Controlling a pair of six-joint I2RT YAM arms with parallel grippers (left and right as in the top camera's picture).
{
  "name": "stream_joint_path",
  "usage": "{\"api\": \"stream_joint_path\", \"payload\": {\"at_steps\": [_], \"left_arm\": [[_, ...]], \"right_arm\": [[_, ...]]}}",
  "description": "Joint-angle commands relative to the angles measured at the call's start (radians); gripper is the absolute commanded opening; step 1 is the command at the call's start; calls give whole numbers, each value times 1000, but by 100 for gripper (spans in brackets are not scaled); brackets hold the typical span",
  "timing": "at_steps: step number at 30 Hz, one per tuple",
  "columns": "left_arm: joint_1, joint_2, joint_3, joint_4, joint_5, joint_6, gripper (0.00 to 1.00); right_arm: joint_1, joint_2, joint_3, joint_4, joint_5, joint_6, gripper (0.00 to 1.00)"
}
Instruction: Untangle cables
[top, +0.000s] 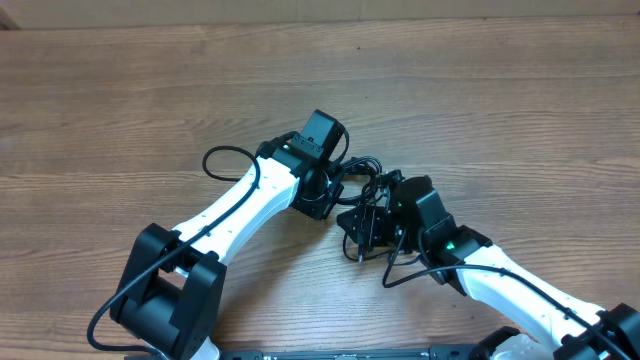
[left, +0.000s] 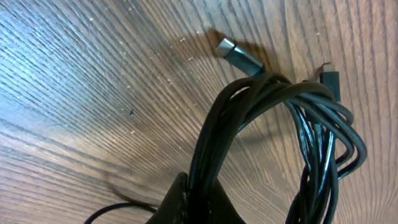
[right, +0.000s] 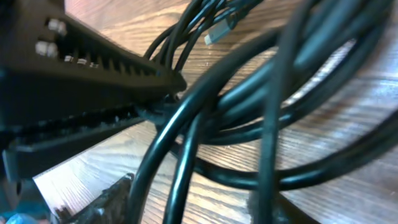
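Jaws of the right gripper (right: 155, 111) are closing on a strand of the cables (left: 264, 87); the left gripper (top: 325, 197) jaws cannot be told.
Looped cables lie at the centre of the table (top: 150, 90), left gripper at their 8 o'clock, right at 5 o'clock; a silver-tipped plug (left: 239, 57) sticks out at the loop's 11 o'clock.

Black cables (left: 267, 118); plug (left: 239, 57) perhaps silver-grey; brown woodgrain table (top: 150, 90).

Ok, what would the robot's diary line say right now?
task: untangle cables | state: one tangled bunch | left gripper: at cables, grip unclear | right gripper: closing on cables | plug: sticking out on top
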Motion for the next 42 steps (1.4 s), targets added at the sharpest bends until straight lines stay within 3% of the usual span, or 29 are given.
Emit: {"api": "stream_joint_path", "payload": {"at_steps": [1,5,6,11,21,25,30,36,42], "left_arm": [[8,-38,22,-2,33,-40,4],[26,-38,22,3,50,-50,4],[32,-38,22,3,48,-50,4],[77,-38,22,2,26,68,4],[112,-38,22,2,-208,577,4],[110,-38,22,21,-294,744,4],[103,-38,22,123,-264,1009,4],[58,-38,22,228,-67,1337,4],[25,-38,22,230,-14,1432,4]], "right_arm": [[11,6,22,6,35,-2,36],[11,6,22,-10,34,-2,6],[11,6,22,-19,34,-2,4],[11,6,22,-32,-7,-2,4],[-10,-16,24,-68,-65,-14,4],[-55,-56,31,-133,-111,-106,4],[-114,-103,82,-274,-126,-222,4],[-126,-108,161,-364,-108,-378,4],[-126,-108,172,-373,103,-380,4]]}}
